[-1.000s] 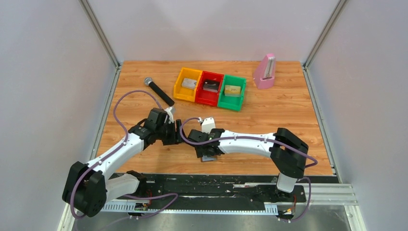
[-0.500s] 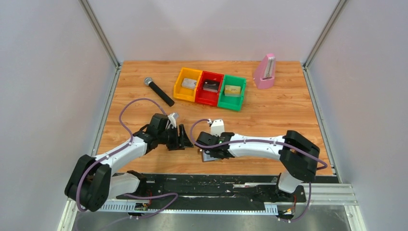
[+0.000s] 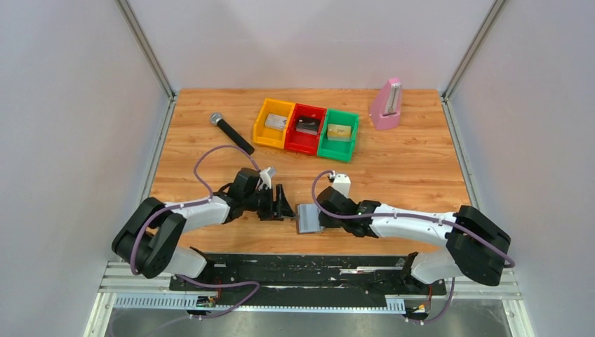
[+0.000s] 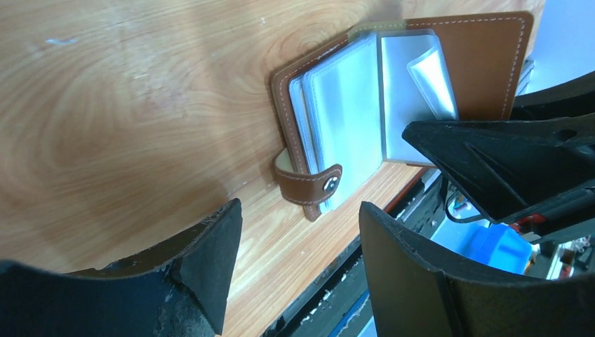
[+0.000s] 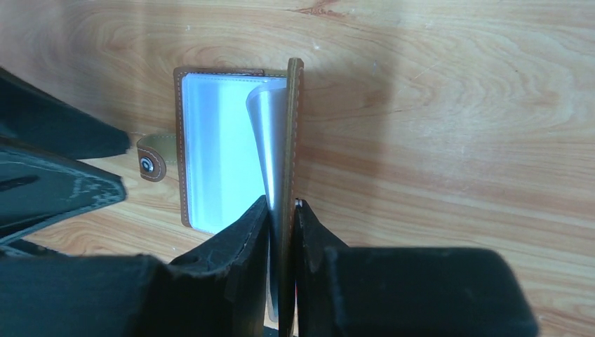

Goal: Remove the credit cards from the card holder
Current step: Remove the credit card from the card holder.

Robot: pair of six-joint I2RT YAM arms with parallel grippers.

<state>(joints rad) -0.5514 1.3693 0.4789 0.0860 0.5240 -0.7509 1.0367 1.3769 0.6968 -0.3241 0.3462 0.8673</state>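
Two fingers [image 5: 231, 246] of the right pincer [image 5: 282, 210] are being pressed nearly together on the card holder [image 5: 217, 168], one on each side of its raised brown cover [image 5: 295, 140]. A clear sleeve leaf [image 5: 269, 133] is being pinched in alongside that cover. The other half of the card holder is being supported flat by the bench [image 5: 456, 105], with its silvery inner panel being shown face up and its snap strap [image 5: 151, 165] being pointed away from the grip.

On that strap side of the card holder, the left pincer [image 4: 300, 207] is being held wide open, with nothing being gripped between its fingers. It is being held near the card holder and apart from it.

Beyond the card holder, well apart from it, three bins are being seen side by side: a yellow bin [image 3: 273, 123], a red bin [image 3: 306, 128] and a green bin [image 3: 338, 133]. A flat item is being carried in each. A black microphone [image 3: 231, 133] is being seen beyond the card holder on the left arm's side. A pink metronome [image 3: 386, 104] is being seen farthest from the card holder, on the right arm's side.
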